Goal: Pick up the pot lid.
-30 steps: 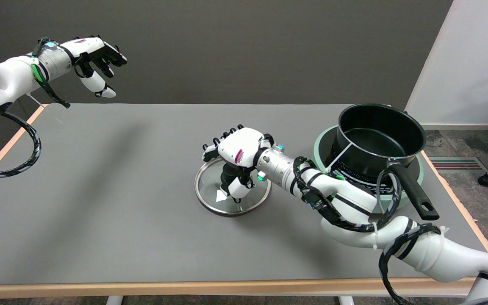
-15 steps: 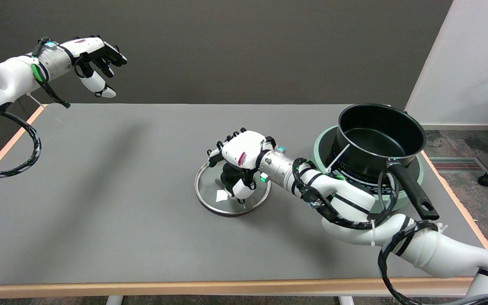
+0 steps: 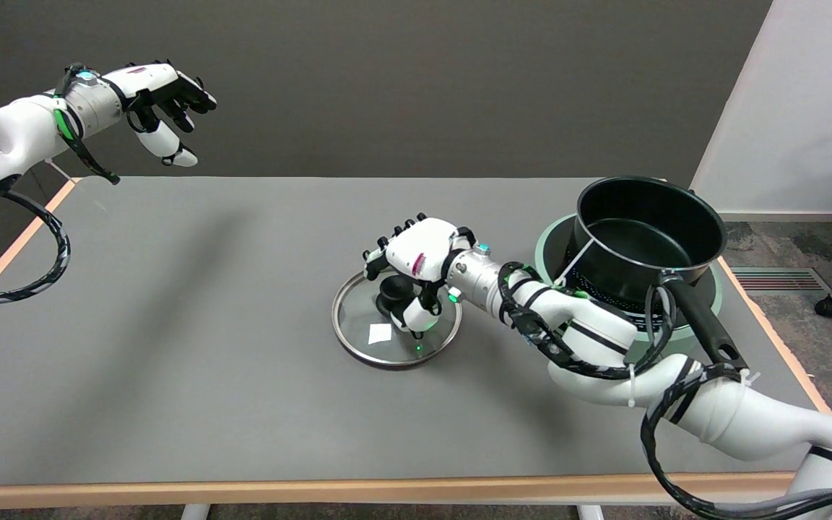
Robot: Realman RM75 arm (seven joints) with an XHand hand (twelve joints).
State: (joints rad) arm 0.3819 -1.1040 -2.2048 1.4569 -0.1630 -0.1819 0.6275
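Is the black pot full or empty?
Empty: the pot sits open on its stand, and only its bare dark bottom shows inside.

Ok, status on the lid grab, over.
Right robot hand over the lid knob, grip unconfirmed. Pot lid flat on table. Nothing in the way.

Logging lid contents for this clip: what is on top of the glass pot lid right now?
On the pot lid sit its black knob and a small white sticker. The right robot hand hangs over the knob, covering its right side, so contact cannot be confirmed.
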